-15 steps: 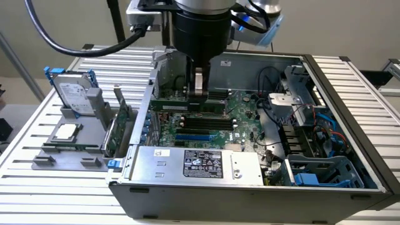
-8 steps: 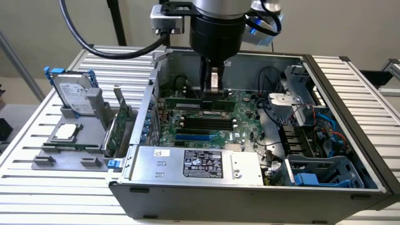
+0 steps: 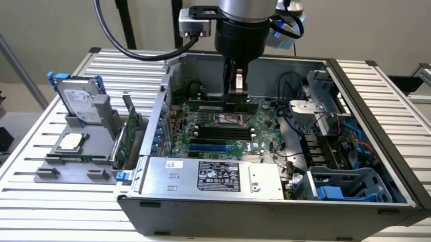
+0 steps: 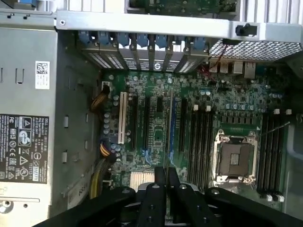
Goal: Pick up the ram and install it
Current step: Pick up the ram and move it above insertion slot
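Left of the case [image 3: 269, 214] in the exterior view, a hard drive [image 3: 79, 101] is standing in its holder. Inside the case, I'm holding the gripper [image 3: 235, 98] over the motherboard [image 3: 263, 123], its fingers clamping the ram [image 3: 205, 106] level.

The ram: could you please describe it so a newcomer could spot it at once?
Look inside the open computer case, where the black tool hangs over the motherboard. The ram is the long, thin green stick clamped level in it; the taller green card with a metal bracket stands outside the case.
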`<state>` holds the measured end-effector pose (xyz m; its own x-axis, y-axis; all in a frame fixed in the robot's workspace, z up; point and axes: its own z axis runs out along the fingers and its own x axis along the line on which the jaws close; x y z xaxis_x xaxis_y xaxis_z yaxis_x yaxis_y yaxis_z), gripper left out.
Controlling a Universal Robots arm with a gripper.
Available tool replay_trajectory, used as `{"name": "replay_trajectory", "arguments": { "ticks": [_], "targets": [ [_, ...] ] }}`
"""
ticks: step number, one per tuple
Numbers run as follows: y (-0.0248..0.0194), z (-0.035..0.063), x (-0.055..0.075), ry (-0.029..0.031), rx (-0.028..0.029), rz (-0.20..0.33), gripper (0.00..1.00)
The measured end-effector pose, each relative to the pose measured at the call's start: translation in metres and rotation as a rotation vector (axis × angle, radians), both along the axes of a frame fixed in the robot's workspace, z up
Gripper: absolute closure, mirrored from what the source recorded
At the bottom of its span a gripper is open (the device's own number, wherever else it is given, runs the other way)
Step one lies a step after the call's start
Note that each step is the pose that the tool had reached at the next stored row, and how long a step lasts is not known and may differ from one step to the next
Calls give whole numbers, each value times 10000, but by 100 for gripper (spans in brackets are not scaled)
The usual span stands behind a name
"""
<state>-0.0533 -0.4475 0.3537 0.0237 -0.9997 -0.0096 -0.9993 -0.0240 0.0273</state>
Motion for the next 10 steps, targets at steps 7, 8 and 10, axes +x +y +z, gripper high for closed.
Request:
{"name": "replay_trajectory", "arguments": {
  "ticks": [7,8,10],
  "targets": [
    [302,-128,78,0,-1,0,100],
    [346,-146,86,0,-1,1,100],
    [434,-183,104,1,-1,1,100]
  ]
}}
